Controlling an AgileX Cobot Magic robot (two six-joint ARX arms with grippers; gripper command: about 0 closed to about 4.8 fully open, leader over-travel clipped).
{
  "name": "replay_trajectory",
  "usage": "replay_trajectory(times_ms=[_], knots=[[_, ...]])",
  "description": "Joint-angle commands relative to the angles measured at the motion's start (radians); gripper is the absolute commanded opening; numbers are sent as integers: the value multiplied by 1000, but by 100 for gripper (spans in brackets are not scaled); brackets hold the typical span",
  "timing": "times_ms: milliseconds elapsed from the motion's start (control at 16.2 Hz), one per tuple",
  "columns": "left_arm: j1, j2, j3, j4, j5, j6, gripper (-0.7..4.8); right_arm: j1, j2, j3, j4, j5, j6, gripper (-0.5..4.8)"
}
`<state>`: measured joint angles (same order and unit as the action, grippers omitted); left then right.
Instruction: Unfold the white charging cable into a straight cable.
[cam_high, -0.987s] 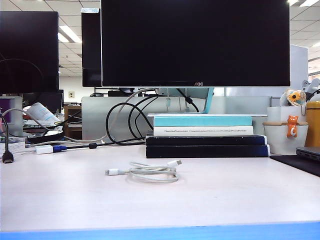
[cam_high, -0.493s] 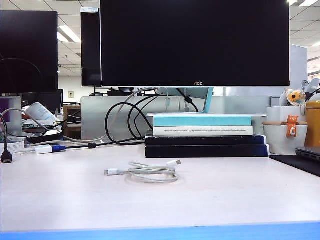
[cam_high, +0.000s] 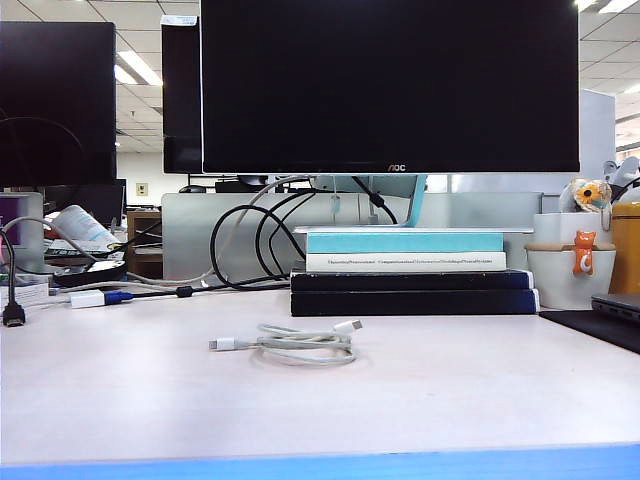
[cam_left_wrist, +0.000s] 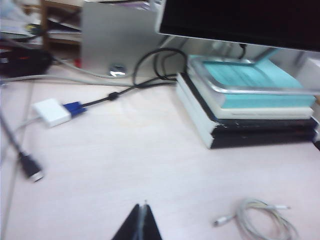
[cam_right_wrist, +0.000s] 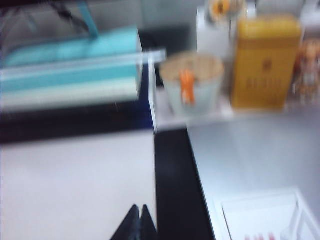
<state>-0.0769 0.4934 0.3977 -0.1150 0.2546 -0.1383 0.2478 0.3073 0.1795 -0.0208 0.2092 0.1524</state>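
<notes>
Nothing on the bench (cam_high: 120, 390) has shifted; white charging cable (cam_left_wrist: 262, 220) coils at three o'clock of the pressed-together left tool (cam_left_wrist: 142, 220), nearer than the pressed-together right tool (cam_right_wrist: 138, 220).

desk (cam_high: 120, 400): pale wood, blue front edge | monitor (cam_high: 390, 85): dark | ceiling lights (cam_high: 140, 68): lit

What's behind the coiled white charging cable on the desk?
Behind the thin white charging cable sits a stack of books, black ones under a teal one. Looped black cables hang beside it. Whatever is behind the stack is hidden.
</notes>
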Motion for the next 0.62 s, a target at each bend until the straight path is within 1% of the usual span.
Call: replay_trajectory(times_ms=[62, 123, 247, 308, 370, 432, 493, 555, 617], knots=[[-2, 240, 137, 7, 138, 106, -6, 2, 195, 104, 42, 14, 5, -9], [-2, 369, 211, -8, 249, 116, -6, 2, 303, 157, 48, -44, 5, -9], [-5, 489, 292, -52, 356, 116, -6, 2, 422, 220, 47, -146, 5, -9], [-15, 526, 322, -73, 372, 117, -6, 2, 467, 248, 45, -193, 5, -9], [-45, 582, 365, -104, 374, 136, -6, 2, 542, 295, 35, -268, 4, -9], [-60, 606, 386, -120, 373, 161, -6, 3, 591, 331, 16, -318, 3, -9], [-85, 636, 416, -147, 368, 196, -6, 3, 656, 380, -13, -386, -17, -9], [-119, 658, 444, -180, 335, 235, -6, 2, 705, 417, -43, -435, -38, -9], [-156, 676, 468, -217, 253, 265, -6, 2, 755, 460, -87, -462, -60, -9]])
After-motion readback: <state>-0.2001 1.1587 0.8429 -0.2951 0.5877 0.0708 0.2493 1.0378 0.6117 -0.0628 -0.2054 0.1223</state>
